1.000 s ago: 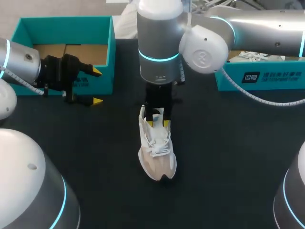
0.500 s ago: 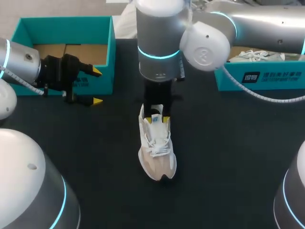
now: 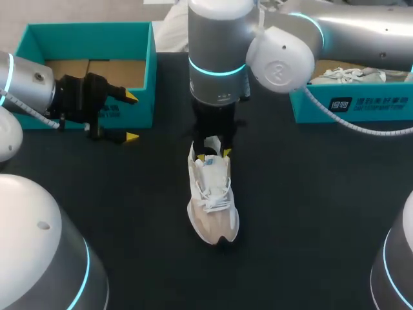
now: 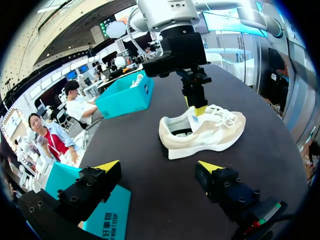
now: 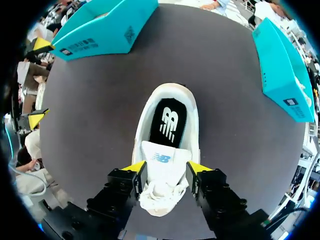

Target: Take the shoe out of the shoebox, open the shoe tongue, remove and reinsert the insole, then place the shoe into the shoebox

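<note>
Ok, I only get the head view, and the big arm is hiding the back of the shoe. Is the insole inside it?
Observer: Yes. The right wrist view shows a black insole lying inside the shoe.
Operator: What's the right hand doing?
Observer: The right hand looks closed on the tongue, touching both of its sides.
Operator: Is the shoe tipping over?
Observer: No. In the left wrist view it stands upright, with its sole flat on the table.
</note>
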Available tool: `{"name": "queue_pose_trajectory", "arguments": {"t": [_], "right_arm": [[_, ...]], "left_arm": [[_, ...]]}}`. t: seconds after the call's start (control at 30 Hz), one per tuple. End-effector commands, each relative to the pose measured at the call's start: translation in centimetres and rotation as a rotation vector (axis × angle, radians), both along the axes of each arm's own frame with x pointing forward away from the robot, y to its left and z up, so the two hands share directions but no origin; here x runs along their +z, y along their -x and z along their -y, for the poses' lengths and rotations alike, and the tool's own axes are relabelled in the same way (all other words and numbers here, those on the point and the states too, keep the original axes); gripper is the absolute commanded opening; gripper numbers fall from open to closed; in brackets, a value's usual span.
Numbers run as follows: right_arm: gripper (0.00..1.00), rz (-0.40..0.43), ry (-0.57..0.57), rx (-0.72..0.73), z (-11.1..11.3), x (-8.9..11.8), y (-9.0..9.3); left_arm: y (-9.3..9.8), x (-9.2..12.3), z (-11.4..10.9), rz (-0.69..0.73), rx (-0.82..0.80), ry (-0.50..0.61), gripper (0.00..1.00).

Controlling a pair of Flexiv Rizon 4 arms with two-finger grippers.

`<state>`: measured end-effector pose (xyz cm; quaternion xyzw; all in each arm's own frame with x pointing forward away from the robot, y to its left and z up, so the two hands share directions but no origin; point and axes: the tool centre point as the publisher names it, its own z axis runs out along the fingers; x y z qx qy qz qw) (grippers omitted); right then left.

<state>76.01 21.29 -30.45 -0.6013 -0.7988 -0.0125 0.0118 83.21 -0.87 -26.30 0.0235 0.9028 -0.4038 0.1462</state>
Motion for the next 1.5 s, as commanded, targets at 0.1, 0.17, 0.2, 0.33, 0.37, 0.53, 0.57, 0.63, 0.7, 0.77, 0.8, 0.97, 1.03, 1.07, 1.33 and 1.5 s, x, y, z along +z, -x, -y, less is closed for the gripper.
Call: {"name": "queue_pose_trajectory", "arguments": {"t": [0.1, 0.17, 0.2, 0.33, 0.37, 0.53, 0.57, 0.63, 0.7, 0.77, 0.8, 0.97, 1.03, 1.07, 1.33, 1.5], "right_arm": [[1.0, 0.148, 0.096, 0.285, -0.9, 3.7, -1.8], [1.0, 0.148, 0.096, 0.285, -0.9, 3.7, -1.8], [1.0, 0.148, 0.096, 0.285, -0.9, 3.7, -1.8], [1.0, 0.148, 0.096, 0.285, -0.9, 3.7, -1.8], [1.0, 0.148, 0.096, 0.285, -0.9, 3.7, -1.8], [1.0, 0.148, 0.096, 0.285, -0.9, 3.7, -1.8], [1.0, 0.152, 0.099, 0.422, -1.5, 3.9, -2.4], [1.0, 0.147, 0.138, 0.61, -1.9, 4.5, -3.2], [1.0, 0.141, 0.178, 0.773, -1.6, 5.5, -4.3], [1.0, 0.146, 0.186, 0.884, -1.3, 6.1, -5.0], [1.0, 0.122, 0.201, 0.983, -1.2, 6.3, -5.5], [1.0, 0.058, 0.199, 1.256, -1.3, 6.4, -6.8], [1.0, 0.021, 0.181, 1.291, -1.3, 6.3, -6.9], [1.0, 0.021, 0.181, 1.291, -1.3, 6.3, -6.9], [1.0, 0.021, 0.181, 1.291, -1.3, 6.3, -6.9], [1.0, 0.041, 0.146, 1.297, -1.4, 5.9, -7.1]], "left_arm": [[0.1, 0.0, 0.0, 0.0, 0.001, -0.003, 1.0], [0.1, 0.0, 0.0, 0.0, 0.001, -0.003, 1.0], [0.1, 0.0, 0.0, 0.0, 0.001, -0.003, 1.0], [0.1, 0.0, 0.0, 0.0, 0.001, -0.003, 1.0], [0.1, 0.0, 0.0, 0.0, 0.001, -0.003, 1.0], [0.1, 0.0, 0.0, 0.0, 0.001, -0.003, 1.0], [0.1, 0.0, 0.0, 0.0, 0.001, -0.003, 1.0], [0.1, 0.0, 0.0, 0.0, 0.001, -0.003, 1.0], [0.1, 0.0, 0.0, 0.0, 0.001, -0.003, 1.0], [0.1, 0.0, 0.0, 0.0, 0.001, -0.003, 1.0], [0.1, 0.0, 0.0, 0.0, 0.001, -0.003, 1.0], [0.1, 0.0, 0.0, 0.0, 0.001, -0.003, 1.0], [0.1, 0.0, 0.0, 0.0, 0.001, -0.003, 1.0], [0.1, 0.0, 0.0, 0.0, 0.001, -0.003, 1.0], [0.1, 0.0, 0.0, 0.0, 0.001, -0.003, 1.0], [0.1, 0.0, 0.0, 0.0, 0.001, -0.003, 1.0]]}}
